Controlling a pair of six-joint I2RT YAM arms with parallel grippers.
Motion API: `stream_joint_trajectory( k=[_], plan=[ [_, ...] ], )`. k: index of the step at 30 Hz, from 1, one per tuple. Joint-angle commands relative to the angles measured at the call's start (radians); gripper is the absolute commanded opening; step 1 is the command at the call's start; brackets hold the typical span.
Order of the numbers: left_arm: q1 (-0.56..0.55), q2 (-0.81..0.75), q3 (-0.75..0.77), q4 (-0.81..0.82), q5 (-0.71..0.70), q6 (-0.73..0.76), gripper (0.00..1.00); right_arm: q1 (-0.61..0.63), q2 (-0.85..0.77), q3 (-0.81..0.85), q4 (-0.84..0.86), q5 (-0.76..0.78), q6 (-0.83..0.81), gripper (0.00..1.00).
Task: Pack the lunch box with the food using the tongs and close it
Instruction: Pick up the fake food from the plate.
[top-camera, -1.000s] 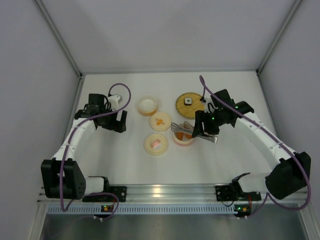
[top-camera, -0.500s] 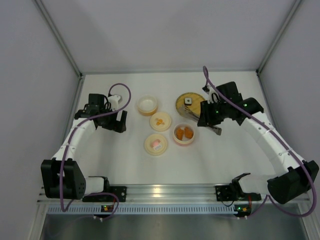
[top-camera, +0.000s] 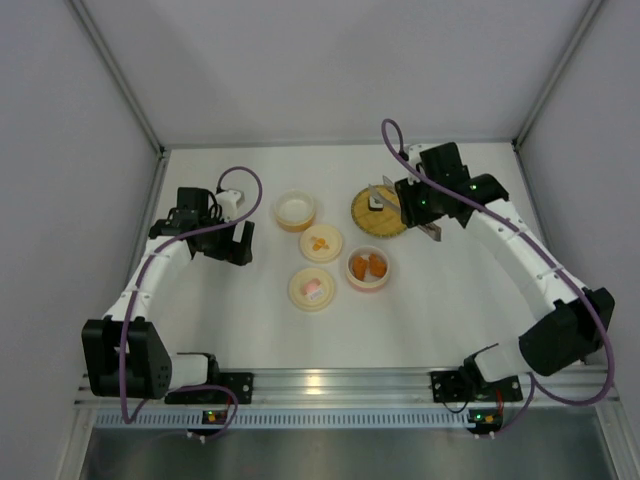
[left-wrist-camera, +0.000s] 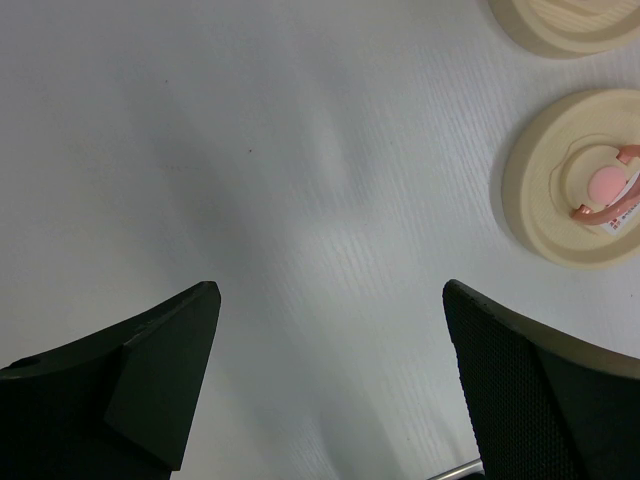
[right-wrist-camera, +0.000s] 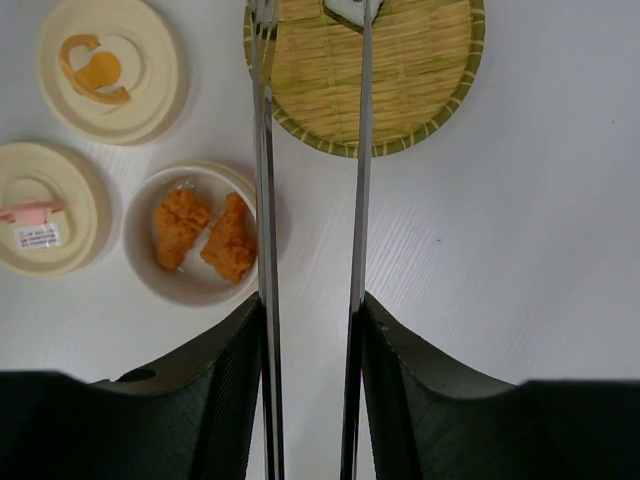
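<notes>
- Two arms seen from above: right gripper (top-camera: 404, 206) clamped on the tongs (top-camera: 431, 231), poised over the woven plate (top-camera: 372, 224); left gripper (top-camera: 238, 243) spread wide, well apart on the left side of the table (top-camera: 250, 320).
- Left wrist: black fingers (left-wrist-camera: 150, 380) parted above bare table, near a lid with a pink mark (left-wrist-camera: 545, 190).
- Right wrist: pinches both long tong arms, tips reaching over the plate on either side of the white cube (right-wrist-camera: 345, 8); orange chunks (right-wrist-camera: 205, 235) in a bowl (right-wrist-camera: 138, 240) just left of the tongs.
</notes>
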Motion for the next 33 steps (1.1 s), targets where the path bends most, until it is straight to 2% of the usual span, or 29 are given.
stream_joint_trajectory(
  k=[1, 8, 14, 18, 33],
  plan=[
    [0.0, 0.0, 0.032, 0.024, 0.019, 0.009, 0.98, 0.007, 0.055, 0.053, 0.086, 0.045, -0.008, 0.4],
    [-0.002, -0.003, 0.019, 0.031, 0.02, 0.017, 0.98, 0.002, 0.167, 0.086, 0.132, 0.071, 0.061, 0.44],
    [-0.002, -0.002, 0.007, 0.047, 0.027, 0.009, 0.98, -0.024, 0.271, 0.124, 0.146, -0.015, 0.119, 0.49],
    [-0.002, -0.009, -0.017, 0.055, 0.02, 0.02, 0.98, -0.03, 0.317, 0.144, 0.158, 0.003, 0.158, 0.49],
    [-0.002, -0.009, -0.04, 0.072, 0.01, 0.034, 0.98, -0.034, 0.359, 0.161, 0.161, 0.074, 0.218, 0.52]
  ],
)
